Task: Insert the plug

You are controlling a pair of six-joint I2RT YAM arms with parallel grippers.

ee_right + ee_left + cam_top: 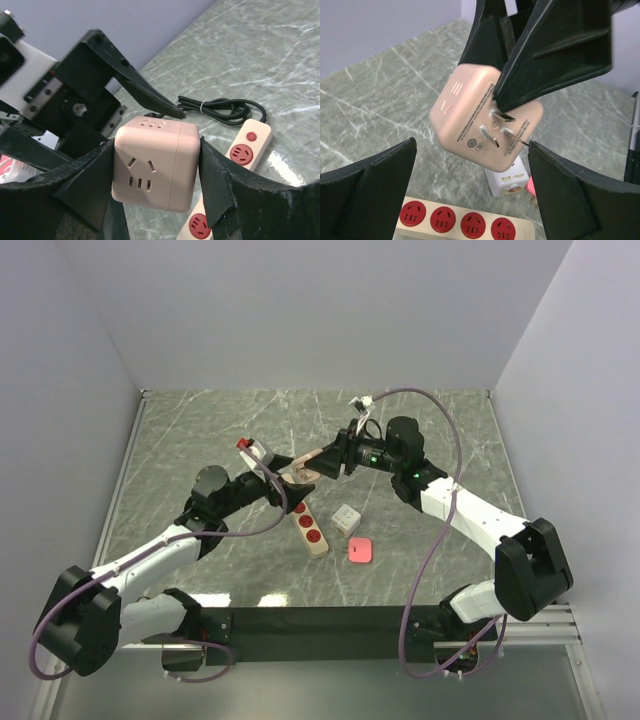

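A pink cube plug [300,473] with three metal prongs is held above the table, clamped between my right gripper's [318,466] two black fingers. In the right wrist view the cube [155,167] fills the gap of the right gripper [156,150], socket face towards the camera. In the left wrist view the cube [485,120] shows its pronged face. My left gripper [470,145] is open, its jaws wide apart on either side just below the cube and not gripping it. The cream power strip [308,525] with red sockets lies on the table beneath [465,222].
A white cube adapter [346,519] and a small pink object [360,550] lie right of the strip. The strip's black cable [220,107] is coiled behind it. Grey walls enclose the marbled table [200,430] at the back and sides.
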